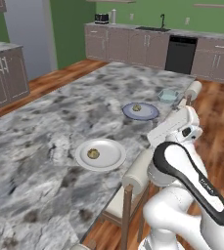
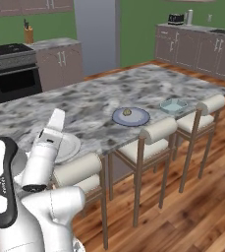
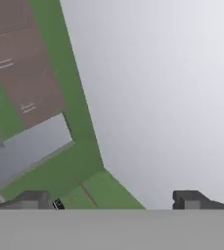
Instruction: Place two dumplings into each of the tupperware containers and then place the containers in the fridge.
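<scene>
We saw the pincer (image 3: pixel 111 200) wide open, holding and touching nothing. One dumpling (image 1: pixel 93 154) lay on the white plate (image 1: pixel 114 157), another (image 1: pixel 137 108) on the blue plate (image 1: pixel 150 114); a tub (image 1: pixel 168 95) sat near the bench's (image 1: pixel 45 132) stool edge.

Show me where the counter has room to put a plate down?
Bare marble counter spreads left of the white plate and blue plate. It's crowded along the stool edge, where both plates and the blue tub sit.
</scene>
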Controlling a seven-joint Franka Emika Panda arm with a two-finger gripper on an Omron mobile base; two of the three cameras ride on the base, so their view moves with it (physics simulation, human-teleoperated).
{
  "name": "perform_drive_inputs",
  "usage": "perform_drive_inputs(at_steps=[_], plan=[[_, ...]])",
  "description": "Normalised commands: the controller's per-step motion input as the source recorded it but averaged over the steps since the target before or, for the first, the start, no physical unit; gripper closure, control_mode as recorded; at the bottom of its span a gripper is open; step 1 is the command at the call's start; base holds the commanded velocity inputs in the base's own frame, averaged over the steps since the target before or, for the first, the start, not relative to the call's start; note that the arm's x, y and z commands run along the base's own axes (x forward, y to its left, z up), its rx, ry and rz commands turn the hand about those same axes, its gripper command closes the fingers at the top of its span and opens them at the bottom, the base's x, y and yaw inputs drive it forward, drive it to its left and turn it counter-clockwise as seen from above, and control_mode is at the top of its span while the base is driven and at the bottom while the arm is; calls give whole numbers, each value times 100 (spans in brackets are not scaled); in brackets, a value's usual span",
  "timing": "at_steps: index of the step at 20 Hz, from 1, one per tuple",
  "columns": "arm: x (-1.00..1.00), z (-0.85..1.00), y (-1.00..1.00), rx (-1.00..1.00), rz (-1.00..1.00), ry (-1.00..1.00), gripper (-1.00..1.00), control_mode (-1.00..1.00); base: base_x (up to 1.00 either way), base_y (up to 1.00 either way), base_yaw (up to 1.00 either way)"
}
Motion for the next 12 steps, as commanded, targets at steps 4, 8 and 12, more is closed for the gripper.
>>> perform_drive_inputs(at_steps=[4, 8, 12], plan=[[54, 0, 0, -84, -12, -2, -100, -100, 0, 0, 0], [58, 0, 3, -93, -13, 1, -100, -100, 0, 0, 0], [17, 12, 23, -96, -4, 17, -100, -100, 0, 0, 0]])
